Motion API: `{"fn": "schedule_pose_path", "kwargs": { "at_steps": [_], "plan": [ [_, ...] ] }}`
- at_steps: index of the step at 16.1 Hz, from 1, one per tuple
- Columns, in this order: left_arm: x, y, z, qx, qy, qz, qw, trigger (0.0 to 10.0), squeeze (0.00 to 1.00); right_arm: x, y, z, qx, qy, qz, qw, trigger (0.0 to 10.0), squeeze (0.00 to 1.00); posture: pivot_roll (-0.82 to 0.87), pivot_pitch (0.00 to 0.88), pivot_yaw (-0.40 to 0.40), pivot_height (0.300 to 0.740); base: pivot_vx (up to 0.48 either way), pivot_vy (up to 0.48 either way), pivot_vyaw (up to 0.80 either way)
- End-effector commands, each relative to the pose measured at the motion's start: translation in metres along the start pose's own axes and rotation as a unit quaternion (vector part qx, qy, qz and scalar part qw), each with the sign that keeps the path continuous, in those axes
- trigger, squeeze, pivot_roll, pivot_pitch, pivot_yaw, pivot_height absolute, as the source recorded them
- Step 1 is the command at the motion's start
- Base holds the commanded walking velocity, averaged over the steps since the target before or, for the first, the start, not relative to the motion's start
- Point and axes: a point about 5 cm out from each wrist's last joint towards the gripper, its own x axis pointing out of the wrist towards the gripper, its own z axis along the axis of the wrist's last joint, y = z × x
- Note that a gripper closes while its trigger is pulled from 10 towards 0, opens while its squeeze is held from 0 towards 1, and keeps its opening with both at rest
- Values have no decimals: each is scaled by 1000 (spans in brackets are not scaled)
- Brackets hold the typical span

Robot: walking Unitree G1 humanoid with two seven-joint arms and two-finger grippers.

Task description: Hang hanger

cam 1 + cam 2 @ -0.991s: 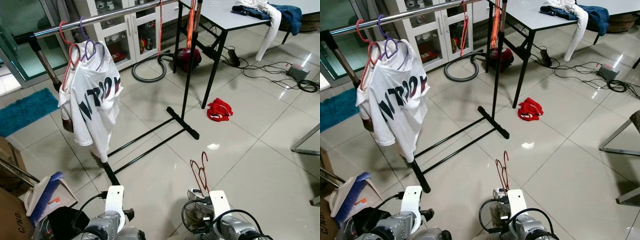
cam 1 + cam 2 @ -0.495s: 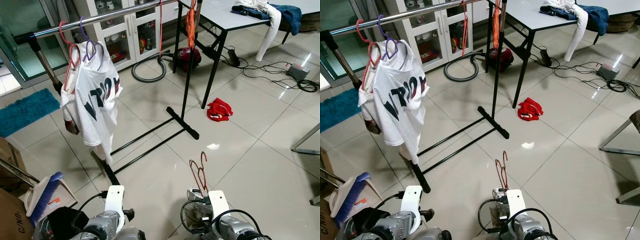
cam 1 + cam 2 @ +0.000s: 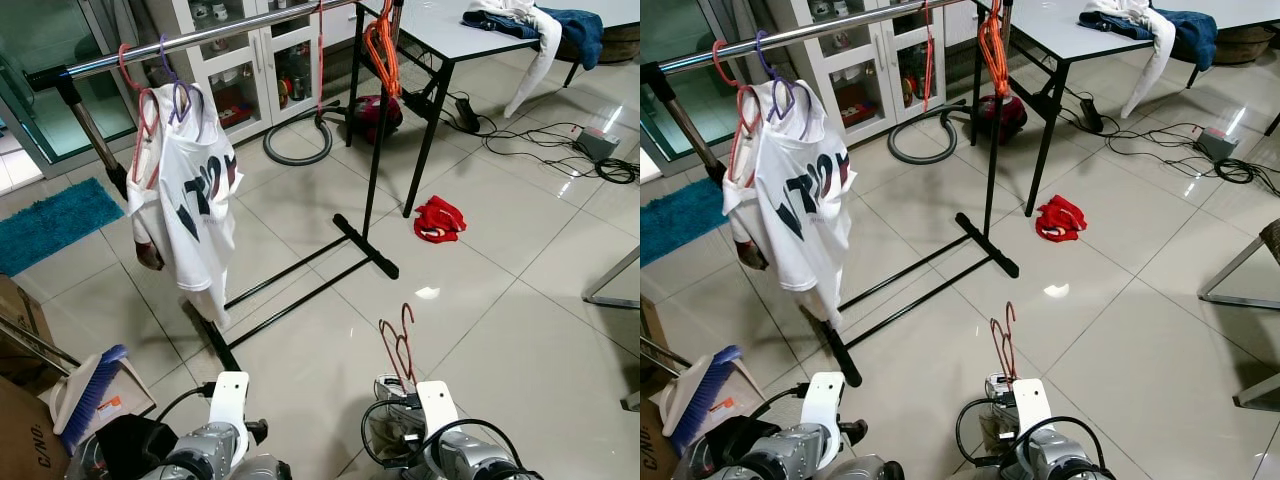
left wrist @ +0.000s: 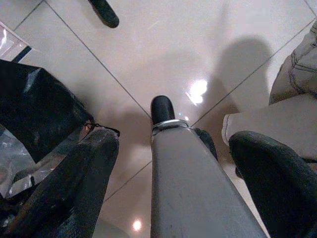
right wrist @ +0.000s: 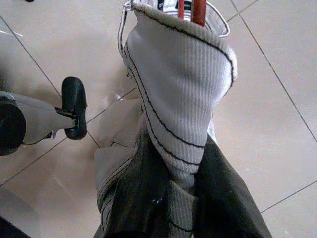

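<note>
A red hanger hook (image 3: pixel 400 343) sticks up low in front of me from a grey ribbed garment (image 5: pixel 181 94). My right gripper (image 5: pixel 171 193) is shut on that garment, and the hanger's red wire (image 5: pixel 193 9) shows at its far end. The silver rail (image 3: pixel 200 38) of a black clothes rack stands ahead to the left. On it a white printed T-shirt (image 3: pixel 190 205) hangs from pink and purple hangers, and orange hangers (image 3: pixel 380 45) hang at the right end. My left gripper (image 4: pixel 176 141) hangs low and open, holding nothing.
A black-legged table (image 3: pixel 450 35) with clothes stands at the back right. A red cloth (image 3: pixel 438 218), a vacuum cleaner (image 3: pixel 375 115) with its hose, and cables (image 3: pixel 560 150) lie on the tiled floor. A brush (image 3: pixel 90 385) and a cardboard box (image 3: pixel 20 420) sit at the lower left.
The white T-shirt has swung and turned on the rail, and the orange hangers have swung too. My arms and the held hanger have stayed put.
</note>
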Motion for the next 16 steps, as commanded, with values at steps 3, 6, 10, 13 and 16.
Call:
{"fn": "schedule_pose_path", "kwargs": {
  "at_steps": [3, 6, 10, 13, 16],
  "plan": [
    [0, 1, 0, 7, -3, -1, 1000, 10000, 0, 0, 2, -3, -7, 0, 3, 1000, 10000, 0, -100, 0, 59, 740, 0, 0, 0],
    [-1, -4, 7, 6, -57, -39, 998, 10000, 0, 0, 1, 5, -29, -47, -7, 998, 10000, 0, -93, 0, 49, 740, 0, 0, 0],
    [-3, -5, 16, -32, -130, -49, 990, 10000, 0, -1, 2, 11, -3, -99, -11, 995, 10000, 0, -94, 0, 52, 740, 0, 0, 0],
    [-29, -1, 130, -29, -282, -61, 957, 10000, 0, -3, 1, 16, -7, -140, -26, 990, 10000, 0, -93, 0, 55, 740, 0, 0, 0],
    [-48, -17, 169, -16, -365, -94, 926, 10000, 0, -6, 0, 21, -9, -176, -47, 983, 10000, 0, -85, 0, 56, 740, 0, 0, 0]
  ]
}}
